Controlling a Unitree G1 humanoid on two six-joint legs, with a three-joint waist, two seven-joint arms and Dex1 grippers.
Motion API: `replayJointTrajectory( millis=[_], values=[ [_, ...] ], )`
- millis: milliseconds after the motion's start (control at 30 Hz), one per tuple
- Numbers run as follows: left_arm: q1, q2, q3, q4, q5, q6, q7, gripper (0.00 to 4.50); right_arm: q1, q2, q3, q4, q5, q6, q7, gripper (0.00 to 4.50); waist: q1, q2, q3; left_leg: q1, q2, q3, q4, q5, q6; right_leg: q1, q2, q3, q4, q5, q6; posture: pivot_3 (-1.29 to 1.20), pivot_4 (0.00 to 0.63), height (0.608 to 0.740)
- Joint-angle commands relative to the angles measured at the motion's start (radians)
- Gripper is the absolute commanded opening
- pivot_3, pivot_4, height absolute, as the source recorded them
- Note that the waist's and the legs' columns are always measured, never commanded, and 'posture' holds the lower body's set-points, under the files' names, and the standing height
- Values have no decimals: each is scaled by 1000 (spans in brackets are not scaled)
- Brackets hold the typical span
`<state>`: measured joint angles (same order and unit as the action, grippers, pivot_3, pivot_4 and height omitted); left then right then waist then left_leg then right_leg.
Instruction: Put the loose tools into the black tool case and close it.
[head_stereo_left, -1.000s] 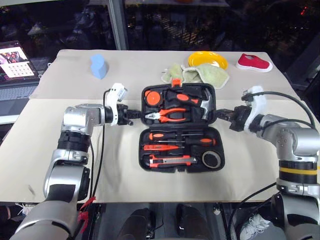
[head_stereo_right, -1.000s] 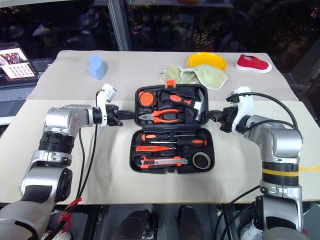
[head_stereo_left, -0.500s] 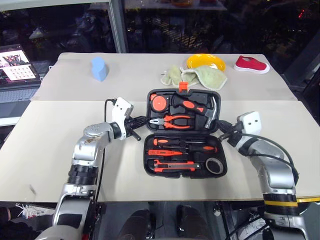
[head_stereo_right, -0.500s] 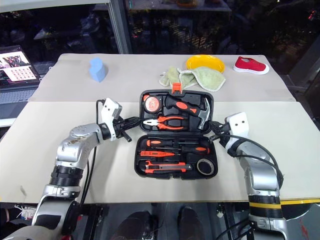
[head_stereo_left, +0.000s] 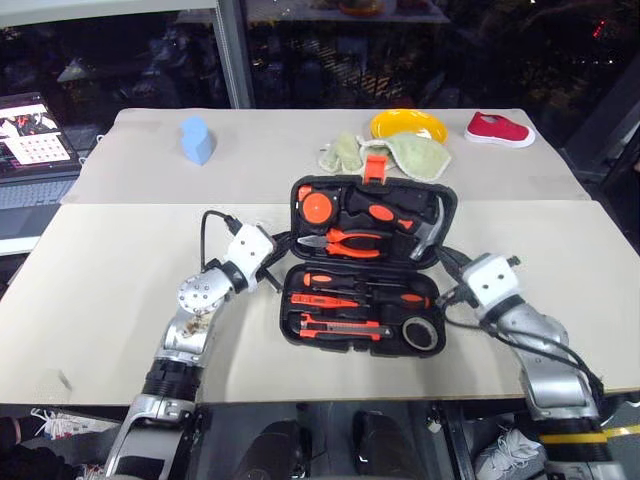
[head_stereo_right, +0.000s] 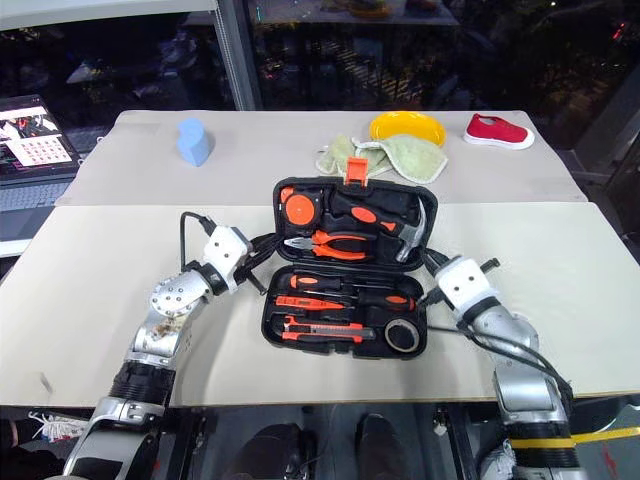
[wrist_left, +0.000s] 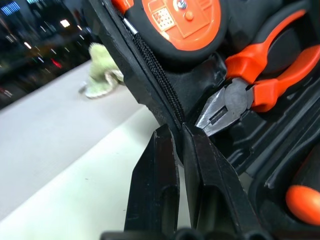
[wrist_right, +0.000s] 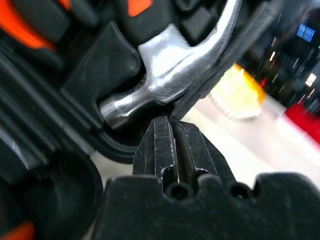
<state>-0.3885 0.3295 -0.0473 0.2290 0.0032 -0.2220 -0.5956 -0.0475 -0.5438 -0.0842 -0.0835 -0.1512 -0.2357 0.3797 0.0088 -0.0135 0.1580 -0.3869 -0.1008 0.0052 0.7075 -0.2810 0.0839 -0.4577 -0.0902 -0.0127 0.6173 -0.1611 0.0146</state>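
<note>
lid half up, pinched at both edges

the black tool case (head_stereo_left: 365, 265) sits mid-table, tools seated in its recesses. left gripper (wrist_left: 181, 131) and right gripper (wrist_right: 172, 122) are each clamped on a side rim of the raised lid. stiff, hinged plastic, top-heavy with hammer (head_stereo_left: 432, 222) and pliers (head_stereo_left: 340, 241); likely best gripped at the rims. towel (head_stereo_left: 395, 153) behind may snag the latch.

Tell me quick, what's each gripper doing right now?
Left gripper: closed on the left rim of the tool case's lid.
Right gripper: closed on the lid's right rim.
</note>
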Motion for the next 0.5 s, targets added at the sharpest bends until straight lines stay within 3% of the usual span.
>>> replayJointTrajectory(
  millis=[33,233,333,467,500],
  values=[
    [14,18,32,19,21,-82,64,15,40,-33,10,-62,-110,-160,-59,0,-3,0,0,1,0,1,0,0,0,1,0,0,0,0,0,0,150,740],
    [17,21,33,73,21,-99,89,15,97,-75,24,-8,-243,-299,-148,0,-4,0,0,11,1,2,-1,0,0,10,0,1,0,0,0,0,150,740],
    [19,33,38,90,16,-99,89,15,120,-93,27,11,-262,-338,-169,0,-4,0,0,20,3,2,-3,-4,7,20,2,0,-4,-3,5,0,150,740],
    [37,60,51,98,2,-83,78,15,168,-108,32,2,-257,-375,-166,0,-4,0,0,20,4,2,-3,-2,3,20,2,1,-4,-1,2,0,150,740],
    [52,73,62,88,-6,-74,74,382,201,-112,25,-30,-224,-372,-147,366,-4,0,0,20,4,2,-3,-1,1,20,2,1,-4,-1,1,0,150,740]
  ],
)
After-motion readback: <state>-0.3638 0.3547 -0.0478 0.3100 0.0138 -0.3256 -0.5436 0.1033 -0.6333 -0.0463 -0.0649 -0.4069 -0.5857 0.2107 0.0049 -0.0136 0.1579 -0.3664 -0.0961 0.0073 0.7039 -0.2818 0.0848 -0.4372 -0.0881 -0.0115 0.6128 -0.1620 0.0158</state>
